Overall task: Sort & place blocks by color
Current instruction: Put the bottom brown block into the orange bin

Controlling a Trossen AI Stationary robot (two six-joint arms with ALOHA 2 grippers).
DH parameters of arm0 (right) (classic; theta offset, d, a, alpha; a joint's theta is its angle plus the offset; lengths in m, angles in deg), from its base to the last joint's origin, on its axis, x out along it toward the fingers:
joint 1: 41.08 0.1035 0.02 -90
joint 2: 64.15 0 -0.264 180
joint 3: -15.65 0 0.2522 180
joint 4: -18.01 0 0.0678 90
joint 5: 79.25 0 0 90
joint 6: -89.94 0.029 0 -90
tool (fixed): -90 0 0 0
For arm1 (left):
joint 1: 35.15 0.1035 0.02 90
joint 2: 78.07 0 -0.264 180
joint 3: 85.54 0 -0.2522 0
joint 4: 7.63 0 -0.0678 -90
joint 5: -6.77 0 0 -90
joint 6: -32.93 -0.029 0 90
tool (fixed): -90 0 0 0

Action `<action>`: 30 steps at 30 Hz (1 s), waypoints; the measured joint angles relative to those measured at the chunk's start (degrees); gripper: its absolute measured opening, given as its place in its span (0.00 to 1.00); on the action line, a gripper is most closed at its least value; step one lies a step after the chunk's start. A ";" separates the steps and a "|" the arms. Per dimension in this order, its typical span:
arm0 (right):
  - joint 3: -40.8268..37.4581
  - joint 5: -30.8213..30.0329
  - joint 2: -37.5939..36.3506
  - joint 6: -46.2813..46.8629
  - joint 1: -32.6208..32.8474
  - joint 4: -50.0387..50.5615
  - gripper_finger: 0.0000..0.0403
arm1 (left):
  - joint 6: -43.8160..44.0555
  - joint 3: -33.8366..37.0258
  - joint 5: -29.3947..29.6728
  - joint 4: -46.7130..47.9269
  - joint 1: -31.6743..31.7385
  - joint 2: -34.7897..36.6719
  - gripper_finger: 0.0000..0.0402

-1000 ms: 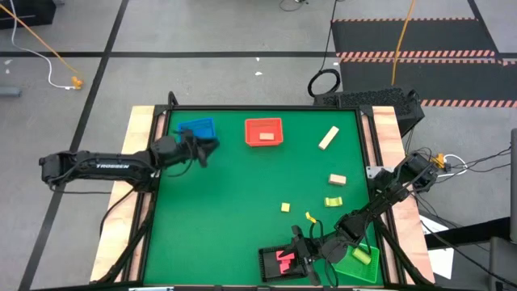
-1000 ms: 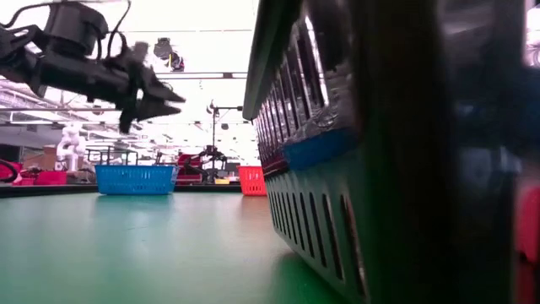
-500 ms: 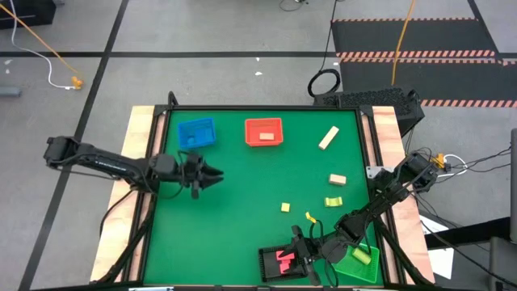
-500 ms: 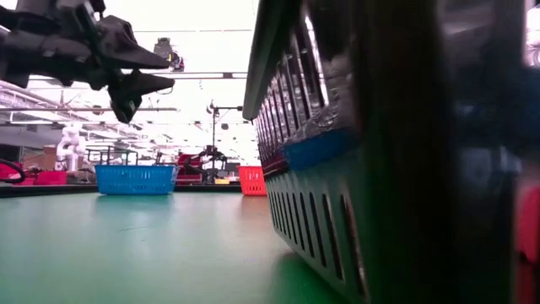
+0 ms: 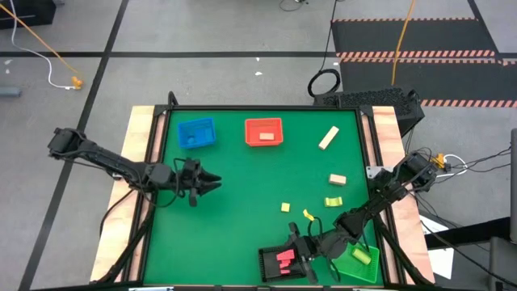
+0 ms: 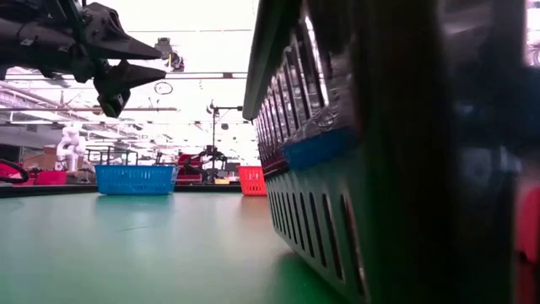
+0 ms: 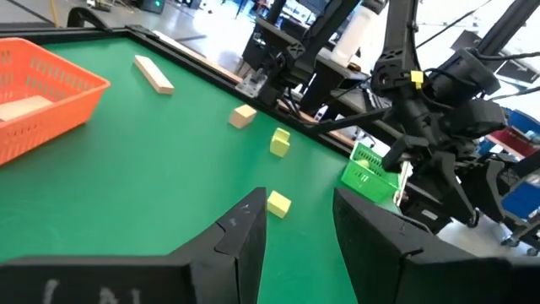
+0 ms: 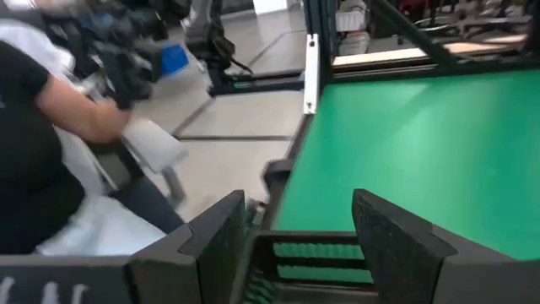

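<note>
Left gripper (image 5: 212, 183), jaws released and empty, has swung from the blue tray (image 5: 196, 132) toward loose yellow blocks (image 5: 285, 207) mid-worktop; right gripper (image 5: 296, 253), jaws released, hovers over the black tray (image 5: 267, 263).

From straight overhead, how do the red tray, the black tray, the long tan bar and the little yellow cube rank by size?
1. The red tray and the black tray look about alike; the right gripper covers part of the black one.
2. The long tan bar.
3. The little yellow cube.
</note>
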 joint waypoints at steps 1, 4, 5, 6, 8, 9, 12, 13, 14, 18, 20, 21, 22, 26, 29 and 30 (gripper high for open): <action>0.00 0.04 0.00 0.95 0.04 -0.25 0.52 | -0.02 0.00 0.38 -0.34 -0.20 0.00 0.34; 0.00 -0.18 0.00 -0.08 -0.01 -1.21 0.52 | -0.13 0.00 1.83 -1.76 -0.63 0.00 0.34; 0.02 -0.88 0.00 -0.63 -0.25 -1.75 0.52 | -0.40 0.00 2.08 -2.31 -0.61 0.00 0.34; 0.00 -1.94 0.00 -0.49 -0.40 -2.11 0.52 | -0.84 0.00 2.34 -2.82 -0.61 0.00 0.34; 0.01 -3.82 -0.02 1.49 -0.72 -2.16 0.52 | -1.38 0.00 2.90 -3.20 -0.61 0.02 0.34; 0.00 -4.71 -0.02 2.10 -0.90 -2.00 0.52 | -1.36 0.00 2.97 -3.19 -0.61 0.01 0.34; 0.00 -4.73 -0.02 2.39 -1.92 -3.04 0.52 | -1.27 0.01 3.36 -3.15 -0.61 0.01 0.34; 0.00 -4.75 -0.02 2.37 -2.37 -4.05 0.52 | -1.24 0.01 3.36 -3.14 -0.61 0.00 0.34; 0.00 -4.75 -0.02 2.38 -2.93 -5.07 0.52 | -1.23 0.01 3.36 -3.12 -0.61 0.00 0.34; 0.00 -4.77 -0.02 4.64 -5.93 -8.48 0.52 | -0.74 0.02 3.38 -3.12 -0.59 0.00 0.34; 0.00 -4.77 -0.18 7.81 -7.59 -7.85 0.52 | -0.70 0.00 3.38 -3.10 -0.59 0.00 0.34; 0.00 -4.75 -0.62 9.24 -8.34 -6.14 0.52 | -0.68 0.02 3.38 -3.10 -0.59 0.02 0.34; 0.00 -4.65 -1.26 10.42 -9.18 -3.79 0.52 | -0.51 0.02 3.38 -3.10 -0.59 0.02 0.34; 0.00 -4.62 -6.93 13.23 -12.24 10.56 0.52 | 0.41 0.02 3.38 -3.03 -0.59 0.02 0.34; 0.00 -5.69 -12.26 13.25 -14.59 22.97 0.52 | 0.52 0.02 3.38 -3.01 -0.59 0.02 0.34; 0.00 -7.06 -14.13 13.60 -15.34 27.14 0.52 | 0.59 0.02 3.38 -3.01 -0.59 0.02 0.34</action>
